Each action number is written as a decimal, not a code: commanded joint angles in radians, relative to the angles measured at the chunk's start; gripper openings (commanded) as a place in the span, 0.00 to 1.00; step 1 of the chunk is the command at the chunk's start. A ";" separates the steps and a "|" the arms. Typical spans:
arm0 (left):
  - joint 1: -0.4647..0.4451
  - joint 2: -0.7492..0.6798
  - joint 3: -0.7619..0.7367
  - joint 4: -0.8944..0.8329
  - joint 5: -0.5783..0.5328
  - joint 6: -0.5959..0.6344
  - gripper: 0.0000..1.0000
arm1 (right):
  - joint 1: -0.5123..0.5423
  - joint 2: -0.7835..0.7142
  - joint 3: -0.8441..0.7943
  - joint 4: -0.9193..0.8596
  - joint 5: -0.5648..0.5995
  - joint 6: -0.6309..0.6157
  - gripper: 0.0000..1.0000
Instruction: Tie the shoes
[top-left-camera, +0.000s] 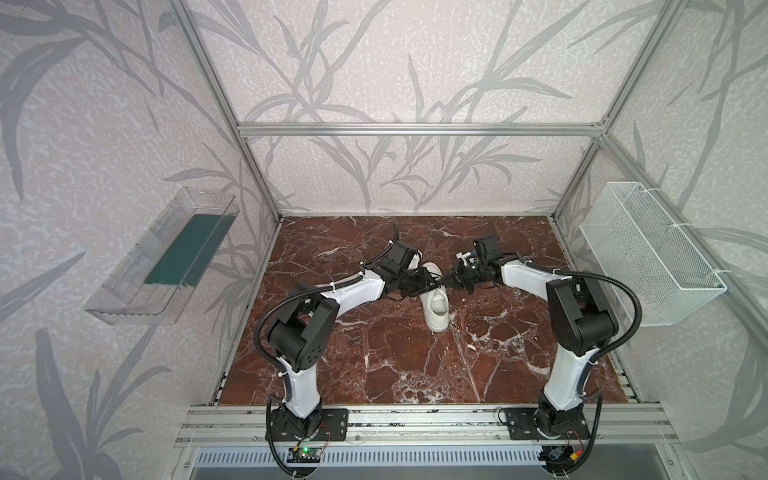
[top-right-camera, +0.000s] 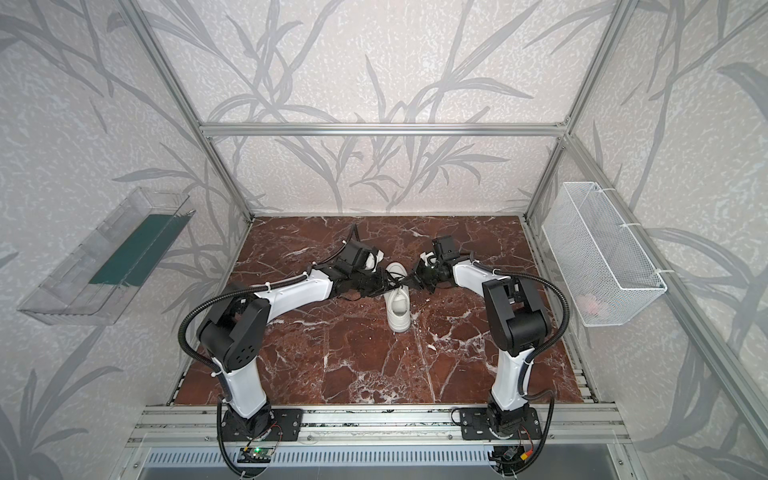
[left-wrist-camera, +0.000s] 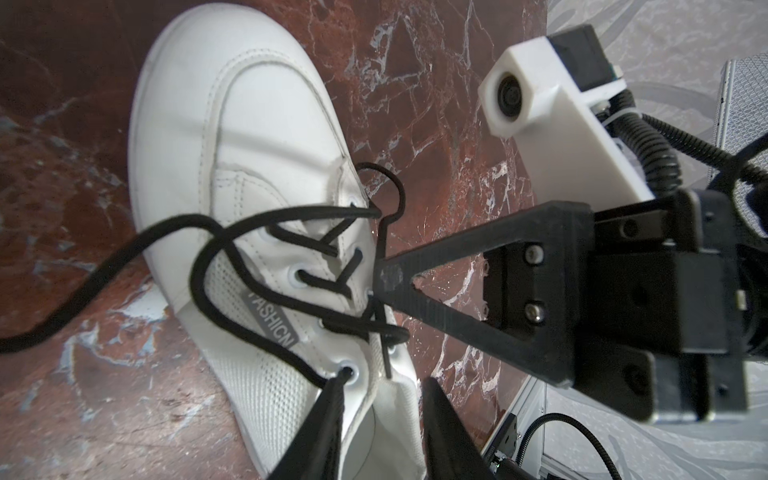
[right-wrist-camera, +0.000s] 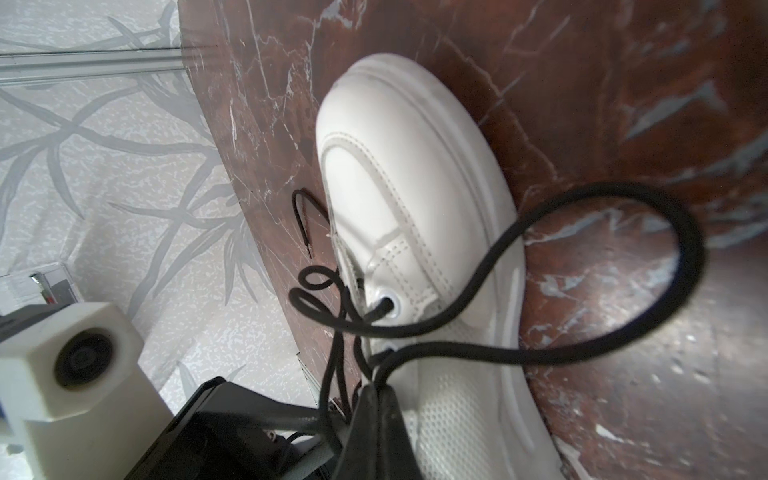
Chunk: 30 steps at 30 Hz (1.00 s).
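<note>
a: task thing, where?
b: one white sneaker (top-left-camera: 434, 307) (top-right-camera: 399, 309), sole down on the red marble table (top-left-camera: 374, 353), between the two arms in both top views. toe away from the arm bases, heel toward them.
a: laces (left-wrist-camera: 291, 216)?
b: thin, black, threaded through the sneaker's eyelets, no bow. one big loose loop (right-wrist-camera: 685, 249) standing out past the sneaker's side. a free end (right-wrist-camera: 301, 220) on the table just beside the sneaker's toe part.
a: right gripper (right-wrist-camera: 376, 390)?
b: over the sneaker's lace area, tip (left-wrist-camera: 388, 276) just beside the eyelet row. jaws pressed fully together, black lace pinched at the tips. big loop running out from that pinch.
a: left gripper (left-wrist-camera: 384, 386)?
b: at the sneaker's opening, just by the last eyelet. jaws partway apart, white sneaker lining showing in the gap. cannot tell whether anything is pinched there. lace entering that last eyelet right next to one fingertip, contact unclear.
a: grippers relative to each other?
b: both above the sneaker's tongue, tips pointed at each other (top-left-camera: 432, 286) (top-left-camera: 451, 280), close. touching or not, too small to tell in both top views.
a: anything else, quick?
b: grey "fashion" tag (left-wrist-camera: 270, 320) on the sneaker's mesh side. clear plastic bin (top-left-camera: 162, 257) well apart from the sneaker on the left arm's side. white wire basket (top-left-camera: 652, 253) well apart on the right arm's side.
</note>
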 joint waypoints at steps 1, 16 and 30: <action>-0.003 0.007 -0.011 0.018 0.010 -0.013 0.35 | 0.002 0.012 -0.010 -0.032 0.000 -0.022 0.00; -0.006 0.015 -0.007 0.028 0.016 -0.020 0.28 | 0.009 -0.003 0.012 -0.032 -0.052 -0.031 0.00; -0.011 0.015 -0.009 0.030 0.019 -0.020 0.24 | 0.022 0.002 0.016 -0.005 -0.086 -0.009 0.00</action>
